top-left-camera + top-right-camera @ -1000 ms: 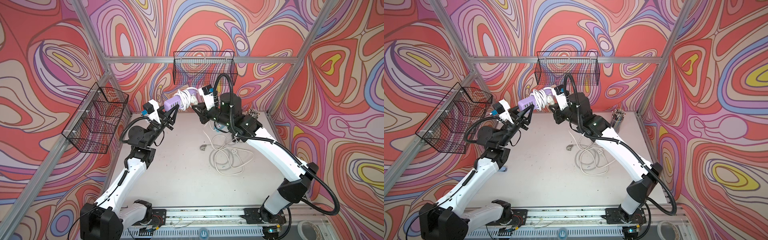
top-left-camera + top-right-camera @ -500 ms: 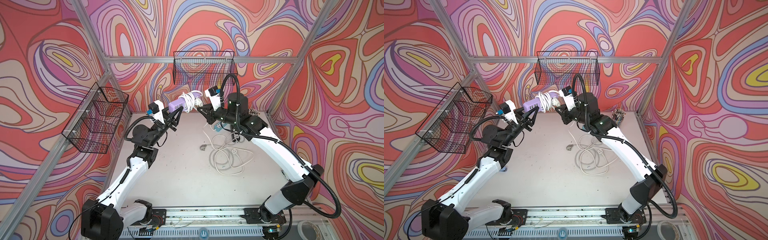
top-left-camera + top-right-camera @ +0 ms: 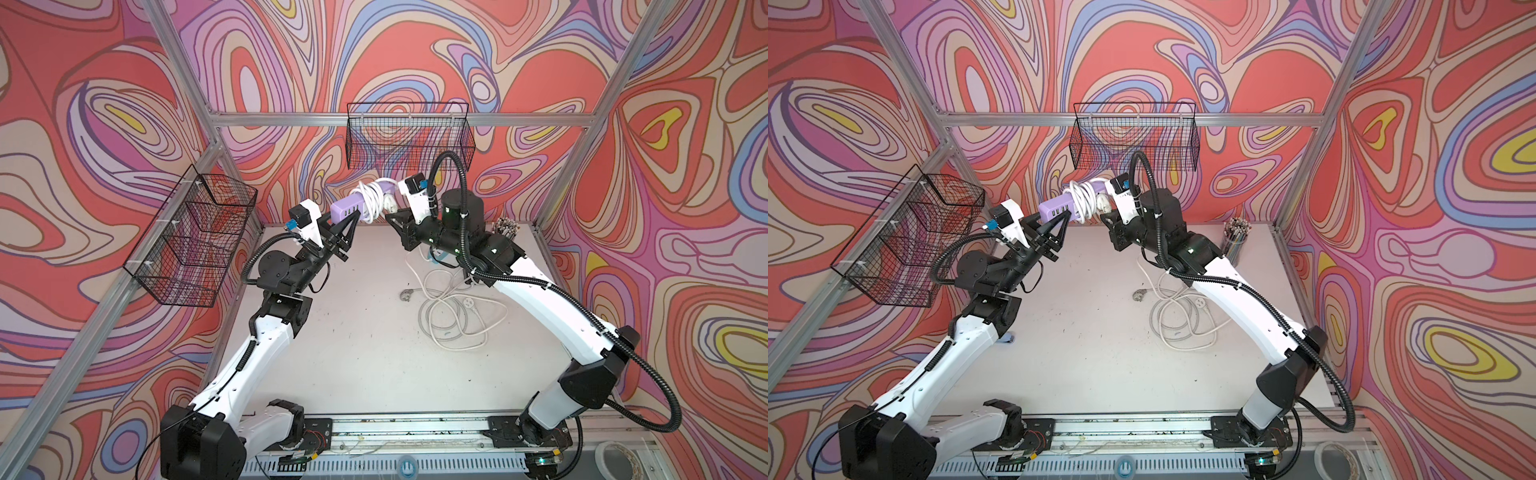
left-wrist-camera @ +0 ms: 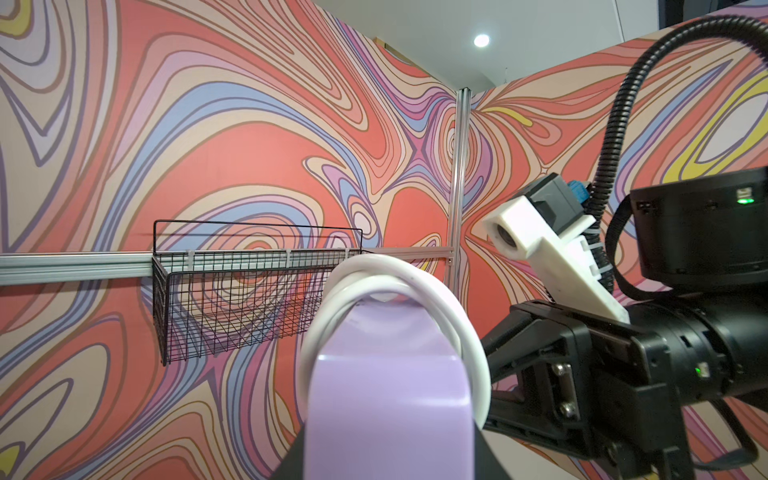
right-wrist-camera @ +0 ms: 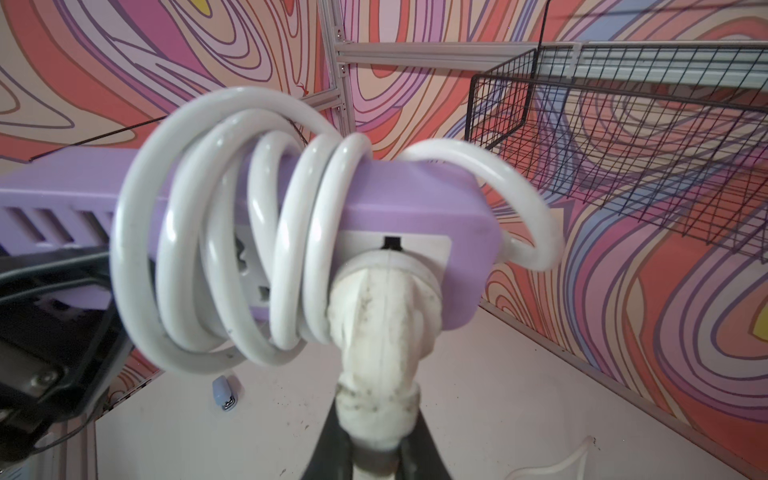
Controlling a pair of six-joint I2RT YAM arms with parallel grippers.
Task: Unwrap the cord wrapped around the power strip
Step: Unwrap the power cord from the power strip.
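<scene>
You have the strip [image 3: 353, 204] held up off the table [image 3: 365, 353], near the back wall and just below the basket [image 3: 409, 137]. Your left gripper [image 3: 348, 219] pinches its port end. The left wrist view shows only that lilac end between the jaws, with the cord [image 4: 399, 282] arching over it.

Your right gripper [image 3: 392, 215] pinches the plug [image 5: 382, 324]. Only the right wrist view makes this plain: the plug sits in a socket on the strip, its stem runs down between the jaws, and several turns of cord circle the strip's middle.

That view also catches a small blue object [image 5: 224, 392] on the table. Both top views add a loose cable [image 3: 449, 307] lying by the right arm, and a pencil cup [image 3: 1235, 237] at the back corner.
</scene>
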